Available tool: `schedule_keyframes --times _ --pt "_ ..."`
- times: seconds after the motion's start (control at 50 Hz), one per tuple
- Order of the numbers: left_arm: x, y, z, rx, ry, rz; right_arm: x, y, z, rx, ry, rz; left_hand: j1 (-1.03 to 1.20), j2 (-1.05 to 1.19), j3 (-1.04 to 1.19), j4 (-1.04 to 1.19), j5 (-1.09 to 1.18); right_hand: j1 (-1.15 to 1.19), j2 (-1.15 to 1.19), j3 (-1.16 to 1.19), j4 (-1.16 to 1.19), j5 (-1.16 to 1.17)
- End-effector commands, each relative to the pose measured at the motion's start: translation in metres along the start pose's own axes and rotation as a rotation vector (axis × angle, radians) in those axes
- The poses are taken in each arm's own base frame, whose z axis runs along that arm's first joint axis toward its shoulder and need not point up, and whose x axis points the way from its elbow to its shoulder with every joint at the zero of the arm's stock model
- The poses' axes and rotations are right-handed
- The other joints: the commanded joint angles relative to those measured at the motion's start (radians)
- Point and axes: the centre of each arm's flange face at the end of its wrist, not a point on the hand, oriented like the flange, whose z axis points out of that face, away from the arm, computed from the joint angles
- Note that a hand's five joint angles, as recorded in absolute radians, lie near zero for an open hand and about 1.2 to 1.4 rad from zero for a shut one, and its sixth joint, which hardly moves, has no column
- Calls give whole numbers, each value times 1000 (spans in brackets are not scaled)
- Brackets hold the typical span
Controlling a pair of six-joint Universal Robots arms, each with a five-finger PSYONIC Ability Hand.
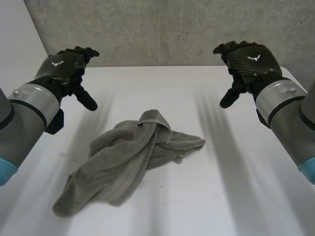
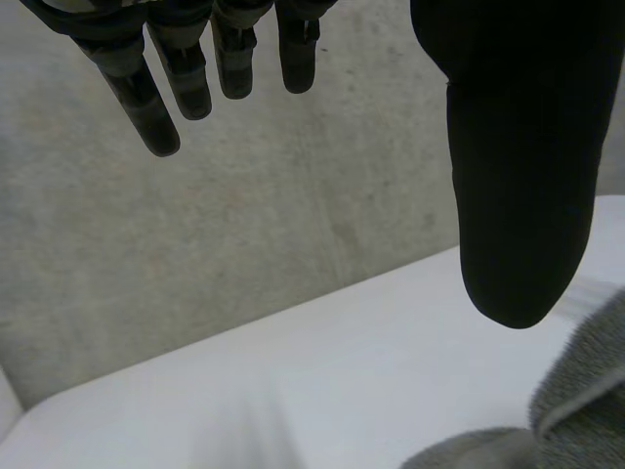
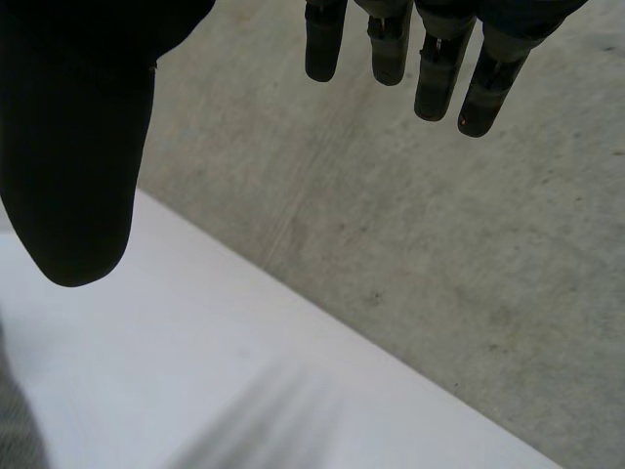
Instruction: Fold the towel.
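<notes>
We see a grey concrete wall (image 1: pixel 172 29) behind a white tabletop (image 1: pixel 236 187). Near the middle of the tabletop the grey towel (image 1: pixel 133 157) lies crumpled and unfolded. A twisted ridge runs through it from a bunched end at 1 o'clock down to a flatter tail at 7 o'clock. From the towel, we find the left hand (image 1: pixel 66 66) at 10 o'clock and the right hand (image 1: pixel 248 61) at 2 o'clock. Both are held over the tabletop, well apart from the cloth. In each wrist view we see the fingers (image 2: pixel 146 98) hanging loose, spread away from the thumb (image 2: pixel 518 147). Both hands are released and grasp nothing. Just past the left thumb, we make out a fold of the towel.
</notes>
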Motion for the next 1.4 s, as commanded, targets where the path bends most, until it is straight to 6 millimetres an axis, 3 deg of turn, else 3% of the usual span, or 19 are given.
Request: schedule_keyframes --times 0.02,0.16,0.32,0.48,0.6,0.82,0.92,0.98,1.02,1.04,1.08,1.1,1.12,1.14,1.18,1.2,1.24,1.36,1.4 --pt "16 19 4 -57 119 -3 -11 24 4 -142 -96 -100 31 38 34 -17 6 -5 1 8 0 -14" --pt "47 32 15 -85 252 4 -23 53 11 -267 -193 -40 63 70 66 15 39 -5 1 8 0 -14" --pt "85 78 34 -177 359 23 -44 101 25 -368 -308 135 154 161 157 106 129 61 67 74 65 51" --pt "92 113 47 -248 364 34 -51 135 41 -376 -297 152 347 354 351 299 323 187 193 200 192 178" --pt "91 120 52 -250 353 75 -60 147 47 -377 -307 141 545 552 548 496 520 267 273 280 271 257" --pt "83 117 57 -221 284 193 -71 150 63 -347 -301 117 1219 1227 1223 1171 1195 1217 1223 1230 1221 1207" --pt "83 104 62 -179 278 198 -69 135 74 -273 -297 109 1219 1227 1223 1171 1195 1217 1223 1230 1221 1207" --pt "81 84 72 -109 264 194 -64 112 89 -175 -283 102 1219 1227 1223 1171 1195 1217 1223 1230 1221 1207" --pt "77 47 89 30 238 186 -54 72 108 -31 -251 82 1219 1227 1223 1171 1195 1217 1223 1230 1221 1207" --pt "77 47 90 31 238 186 -54 72 109 -31 -251 82 1219 1227 1223 1171 1195 1217 1223 1230 1221 1207" --pt "62 -10 110 241 182 173 -37 9 125 177 -198 35 1219 1227 1223 1171 1195 1217 1223 1230 1221 1207" --pt "62 -10 110 242 182 173 -37 9 125 178 -198 35 1219 1227 1223 1171 1195 1217 1223 1230 1221 1207" --pt "52 -43 116 361 148 165 -30 -27 127 294 -170 5 1219 1227 1223 1171 1195 1217 1223 1230 1221 1207" --pt "52 -43 116 362 148 165 -30 -28 127 296 -170 5 1219 1227 1223 1171 1195 1217 1223 1230 1221 1207" --pt "35 -110 114 590 98 146 -11 -93 121 498 -86 -25 1219 1227 1223 1171 1195 1217 1223 1230 1221 1207" --pt "35 -110 114 591 98 146 -11 -93 120 499 -85 -25 1219 1227 1223 1171 1195 1217 1223 1230 1221 1207" --pt "24 -159 99 745 90 86 10 -134 110 628 -4 -26 1219 1227 1223 1171 1195 1217 1223 1230 1221 1207" --pt "8 -174 92 770 118 -23 8 -139 104 616 -6 -18 1219 1227 1223 1171 1195 1217 1223 1230 1221 1207" --pt "3 -147 100 656 128 -81 0 -112 104 480 -56 -16 1219 1227 1223 1171 1195 1217 1223 1230 1221 1207"
